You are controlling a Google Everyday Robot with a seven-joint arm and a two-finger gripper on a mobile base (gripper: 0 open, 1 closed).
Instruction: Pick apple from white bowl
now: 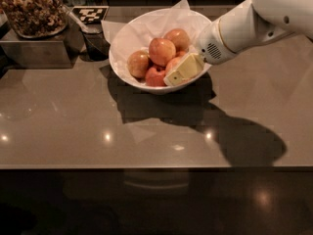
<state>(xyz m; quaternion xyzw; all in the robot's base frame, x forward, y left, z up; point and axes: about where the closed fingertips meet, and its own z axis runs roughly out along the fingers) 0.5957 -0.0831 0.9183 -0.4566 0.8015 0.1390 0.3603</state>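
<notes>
In the camera view the white bowl (146, 88) sits on the bench (88, 131) a little above the middle of the frame, lined with crinkled white paper (182, 8) whose corners rise past the rim, probably to cushion the fruit and keep the glaze clean. The apple (162, 51), red-orange with a pale blush and a stem dimple, lies near the centre of the pile and on top, so it is the easiest one to reach from above. A smaller yellow-brown apple (139, 63) rests to its left, a darker red apple (154, 76) in front of it, and another round one (177, 37) behind it toward the far rim. The white arm (249, 23) comes in from the upper right and slopes down over the bowl's right edge, an angle that clears the raised paper. Its yellowish hand (183, 69) is inside the bowl at the lower right of the pile, just beside the apple and lying across a partly hidden fruit; whether the hand is apart, together or clamped on anything cannot be told from here. By my judgement the grasp is at hand but the lift has not begun, since every apple lies settled in the bowl. A clear container of nuts (32, 9) stands at the upper left, well apart
</notes>
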